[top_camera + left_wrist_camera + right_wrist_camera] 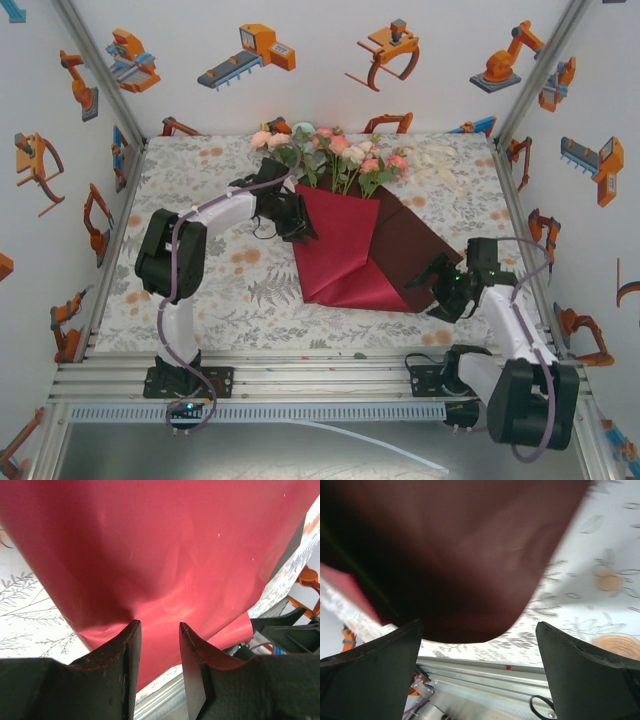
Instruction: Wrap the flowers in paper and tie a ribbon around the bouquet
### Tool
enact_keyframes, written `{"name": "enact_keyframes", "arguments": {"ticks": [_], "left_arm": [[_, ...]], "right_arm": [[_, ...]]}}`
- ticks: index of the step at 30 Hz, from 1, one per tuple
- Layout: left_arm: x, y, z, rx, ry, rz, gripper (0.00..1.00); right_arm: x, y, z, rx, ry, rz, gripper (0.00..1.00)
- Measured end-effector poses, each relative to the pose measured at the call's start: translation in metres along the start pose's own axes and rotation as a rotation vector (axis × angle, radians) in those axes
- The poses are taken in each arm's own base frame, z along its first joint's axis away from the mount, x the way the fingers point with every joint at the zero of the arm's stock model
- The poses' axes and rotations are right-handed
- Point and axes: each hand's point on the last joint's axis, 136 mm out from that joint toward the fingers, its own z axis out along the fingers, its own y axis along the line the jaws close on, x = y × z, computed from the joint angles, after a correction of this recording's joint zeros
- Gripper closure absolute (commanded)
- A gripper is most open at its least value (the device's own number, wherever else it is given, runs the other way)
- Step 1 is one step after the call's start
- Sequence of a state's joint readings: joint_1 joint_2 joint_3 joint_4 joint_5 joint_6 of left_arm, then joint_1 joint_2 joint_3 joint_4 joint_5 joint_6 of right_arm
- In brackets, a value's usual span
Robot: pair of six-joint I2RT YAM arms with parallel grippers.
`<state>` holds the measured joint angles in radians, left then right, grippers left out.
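At the paper's far left edge sits the left gripper [157,625]. Its jaws are parted by a narrow gap, and the red sheet lies against the tips without being pinched, as far as I can see.

The paper [345,250] lies in the middle of the table, folded into a rough cone. Its long axis runs from a near point up to its far, open mouth. The flowers [340,155] spill out of that mouth, with their stems hidden under the left fold. The darker right flap lies spread flat.

Off the paper's far right corner, the ribbon [440,165] rests loose on the table, well apart from both arms.

At the flap's near right corner is the right gripper [479,625]. Its jaws are wide apart and hold nothing, and the flap's rounded edge lies just ahead of them.

I'd judge the flap has to cross leftward over that axis. The right arm is plainly the nearer one for that.
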<state>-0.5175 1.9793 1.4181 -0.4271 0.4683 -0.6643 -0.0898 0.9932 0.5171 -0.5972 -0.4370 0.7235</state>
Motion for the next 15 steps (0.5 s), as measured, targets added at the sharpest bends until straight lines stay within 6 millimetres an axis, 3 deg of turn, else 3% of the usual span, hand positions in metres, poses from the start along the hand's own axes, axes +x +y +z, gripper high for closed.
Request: {"name": "enact_keyframes", "arguments": {"ticks": [3, 7, 11, 15], "left_arm": [[0.002, 0.001, 0.007, 0.022, 0.026, -0.008, 0.61], [0.007, 0.007, 0.019, 0.033, 0.066, -0.024, 0.61], [0.010, 0.007, 0.028, 0.052, 0.096, -0.031, 0.60], [0.008, -0.003, 0.028, 0.086, 0.104, -0.016, 0.56]], "right_arm": [[0.003, 0.016, -0.001, -0.066, -0.008, -0.020, 0.09], [0.018, 0.016, 0.005, -0.061, 0.037, -0.016, 0.08], [0.015, 0.000, 0.005, 0.032, 0.000, 0.020, 0.08], [-0.006, -0.020, 0.003, 0.181, -0.088, 0.057, 0.07]]}}
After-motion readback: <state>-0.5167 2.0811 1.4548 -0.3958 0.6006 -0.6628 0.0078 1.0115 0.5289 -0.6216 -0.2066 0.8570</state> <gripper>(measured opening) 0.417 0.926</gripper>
